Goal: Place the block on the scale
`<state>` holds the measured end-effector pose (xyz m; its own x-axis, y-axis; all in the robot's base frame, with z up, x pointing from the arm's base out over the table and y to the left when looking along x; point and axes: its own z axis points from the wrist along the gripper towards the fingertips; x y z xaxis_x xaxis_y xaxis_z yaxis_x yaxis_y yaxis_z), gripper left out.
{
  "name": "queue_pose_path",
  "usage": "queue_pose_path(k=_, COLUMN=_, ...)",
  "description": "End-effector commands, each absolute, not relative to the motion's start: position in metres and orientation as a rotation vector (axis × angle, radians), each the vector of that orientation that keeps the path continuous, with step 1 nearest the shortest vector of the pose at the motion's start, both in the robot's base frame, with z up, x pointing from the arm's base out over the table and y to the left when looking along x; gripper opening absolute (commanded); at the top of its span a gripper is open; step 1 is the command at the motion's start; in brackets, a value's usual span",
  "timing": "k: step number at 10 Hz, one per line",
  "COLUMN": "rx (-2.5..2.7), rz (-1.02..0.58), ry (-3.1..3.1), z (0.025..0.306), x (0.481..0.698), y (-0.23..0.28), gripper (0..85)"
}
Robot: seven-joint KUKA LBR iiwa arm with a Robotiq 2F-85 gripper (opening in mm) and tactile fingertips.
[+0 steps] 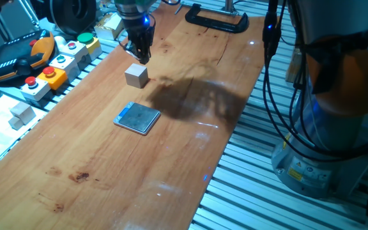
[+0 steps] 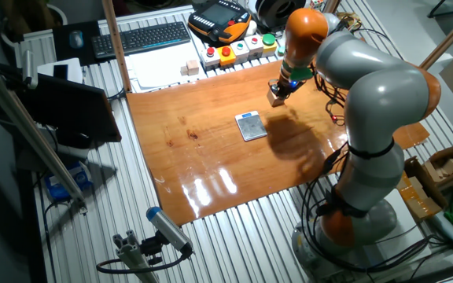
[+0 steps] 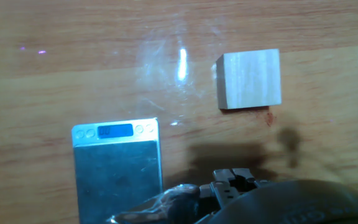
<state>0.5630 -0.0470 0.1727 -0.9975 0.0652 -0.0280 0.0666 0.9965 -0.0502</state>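
The block (image 1: 136, 75) is a pale beige wooden cube resting on the wooden table, just beyond the scale (image 1: 137, 118), a thin square device with a grey-blue plate. My gripper (image 1: 141, 56) hangs well above the table, to the near right of the block, not touching it. Its fingers look drawn together and hold nothing. In the other fixed view the gripper (image 2: 281, 85) hides part of the block (image 2: 275, 96), with the scale (image 2: 251, 126) a little to the left. The hand view shows the block (image 3: 248, 79) at upper right and the scale (image 3: 117, 168) at lower left, and my fingertips show at the bottom centre.
Coloured button boxes (image 1: 56, 64) and an orange-black pendant (image 1: 18, 57) line the table's left edge. A whitish cube (image 1: 22, 114) lies off the board at the left. A black clamp (image 1: 216, 19) sits at the far end. The robot base (image 1: 337, 115) stands at the right.
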Motion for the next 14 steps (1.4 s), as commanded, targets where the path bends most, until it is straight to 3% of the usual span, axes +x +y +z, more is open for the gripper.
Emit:
queue_pose_path(k=1, rx=0.103, rz=-0.084, ry=3.103, z=0.173, x=0.563, y=-0.047, gripper=0.7)
queue_pose_path(k=3, rx=0.080, rz=-0.064, ry=3.088, z=0.172, x=0.564, y=-0.048, gripper=0.7)
queue_pose_path(k=8, rx=-0.021, rz=-0.031, ry=3.075, z=0.148, x=0.592, y=-0.068, gripper=0.7)
queue_pose_path(k=9, rx=-0.025, rz=-0.031, ry=3.078, z=0.148, x=0.595, y=-0.068, gripper=14.7)
queue_pose_path(k=10, rx=-0.004, rz=-0.019, ry=3.074, z=0.146, x=0.597, y=-0.067, gripper=35.7)
queue_pose_path(k=11, rx=0.018, rz=-0.011, ry=3.066, z=0.144, x=0.599, y=-0.068, gripper=48.0)
queue_pose_path(k=12, rx=0.011, rz=0.003, ry=3.069, z=0.143, x=0.601, y=-0.070, gripper=59.0)
queue_pose_path(k=14, rx=-0.044, rz=-0.013, ry=3.067, z=0.139, x=0.608, y=-0.075, gripper=69.3)
